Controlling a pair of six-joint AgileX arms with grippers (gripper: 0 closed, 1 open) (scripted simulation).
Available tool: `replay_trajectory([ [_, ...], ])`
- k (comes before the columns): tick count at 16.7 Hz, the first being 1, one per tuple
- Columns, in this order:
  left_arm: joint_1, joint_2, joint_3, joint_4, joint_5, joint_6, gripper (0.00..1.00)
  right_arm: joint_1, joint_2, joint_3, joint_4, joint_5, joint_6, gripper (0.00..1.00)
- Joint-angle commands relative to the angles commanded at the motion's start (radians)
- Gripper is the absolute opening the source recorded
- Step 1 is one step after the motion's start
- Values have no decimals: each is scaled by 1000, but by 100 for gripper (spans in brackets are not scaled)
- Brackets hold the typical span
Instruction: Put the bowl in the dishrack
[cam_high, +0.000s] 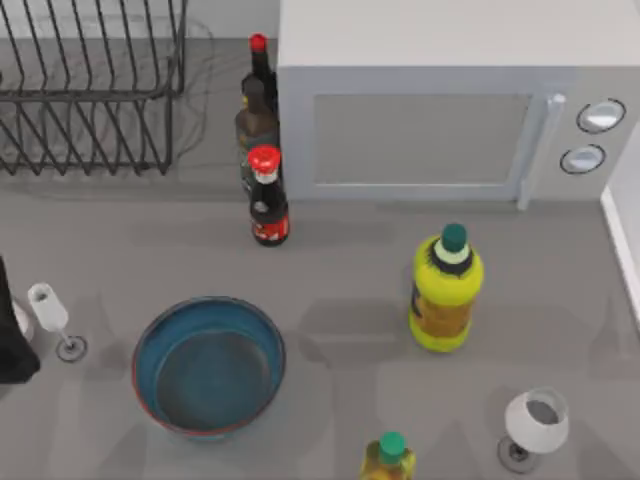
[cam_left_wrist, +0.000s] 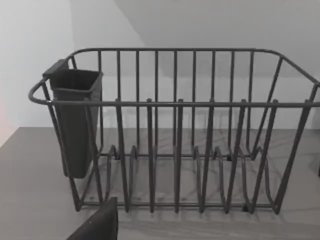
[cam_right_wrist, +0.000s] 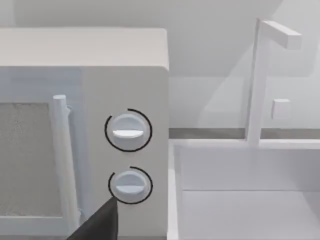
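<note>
The bowl (cam_high: 209, 366), teal-blue inside with a reddish-brown rim, sits upright on the grey table at the front left. The dishrack (cam_high: 85, 85) of black wire stands at the back left, well apart from the bowl. In the left wrist view the dishrack (cam_left_wrist: 175, 135) faces me with nothing between its bars. My left gripper (cam_high: 12, 340) rests at the table's left edge, left of the bowl and not touching it. A dark part of my right gripper (cam_right_wrist: 97, 225) shows in front of the microwave's knobs.
A grey microwave (cam_high: 450, 100) fills the back right. Dark bottles (cam_high: 257, 100) and a red-capped bottle (cam_high: 268, 197) stand between rack and microwave. Two yellow bottles (cam_high: 445, 290) (cam_high: 388, 458) and wine glasses (cam_high: 52, 315) (cam_high: 535, 425) surround the bowl. A black cup (cam_left_wrist: 75, 120) hangs on the rack.
</note>
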Motion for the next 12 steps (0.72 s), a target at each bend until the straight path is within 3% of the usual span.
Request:
replay_trajectory([
  [6,-57,106,104,-90,0,-55,100,0,0,0,0,0,0,100],
  [12,-256,565,495,-410,0,-248,100,0,0,0,0,0,0,100],
])
